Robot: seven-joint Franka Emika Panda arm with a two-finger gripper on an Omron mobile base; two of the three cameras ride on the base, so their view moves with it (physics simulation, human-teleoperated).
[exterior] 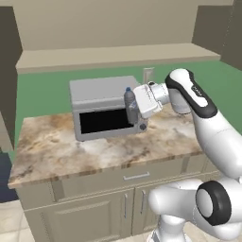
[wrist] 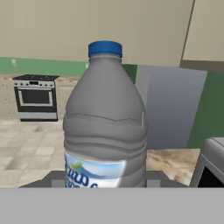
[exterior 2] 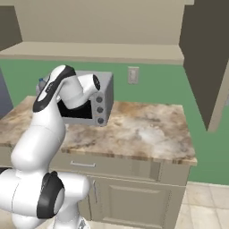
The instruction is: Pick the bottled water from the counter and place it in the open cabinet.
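Bottled water point(exterior: 129, 105): held upright between the gripper's fingers, lifted clear of the counter, blue cap on top.
Gripper point(exterior: 133, 109): clamped on the bottle's lower body, pointing sideways in front of the microwave point(exterior: 105, 106).
Counter point(exterior: 56, 146): marbled stone, seen below the gripper.
Open cabinet point(exterior: 113, 56): its tan shelf board is seen above and beyond the gripper.
Room: green wall behind; an oven point(wrist: 35, 97) is seen far past the bottle.
Arm: elbow bent, forearm slanting steeply up over the counter.

The bottled water point(wrist: 105, 127) label's blue lettering is cut off, unreadable.
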